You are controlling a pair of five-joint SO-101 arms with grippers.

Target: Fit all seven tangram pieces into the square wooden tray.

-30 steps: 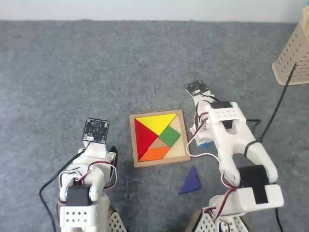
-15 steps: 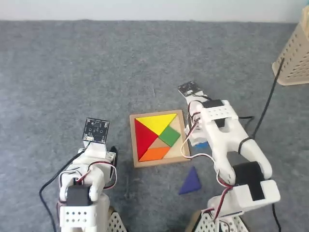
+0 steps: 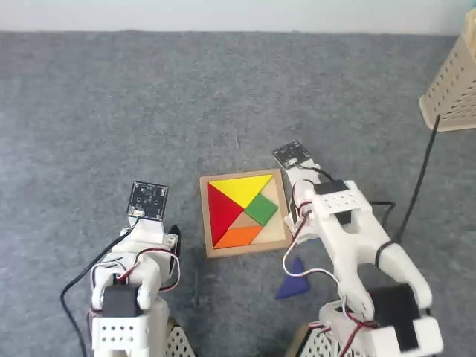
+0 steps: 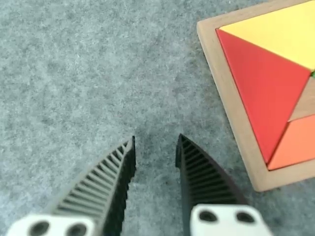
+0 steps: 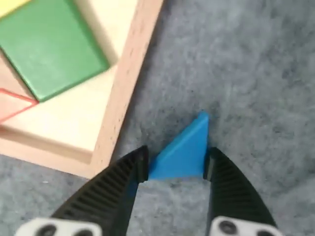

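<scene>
Blue triangle (image 5: 183, 152) gripped between the right fingers (image 5: 123, 184) beside the wooden tray (image 5: 125, 93) (left fingers (image 4: 115, 172) parted over grey desk (image 4: 74, 64)).

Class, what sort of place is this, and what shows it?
Probably a robotics test bench: a white left arm and white right arm at a grey carpeted table, a square wooden tray of tangram pieces between them, the right pincer gripping a light blue triangle.

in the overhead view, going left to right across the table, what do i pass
left arm → wooden tray → dark blue triangle → beige basket
</scene>
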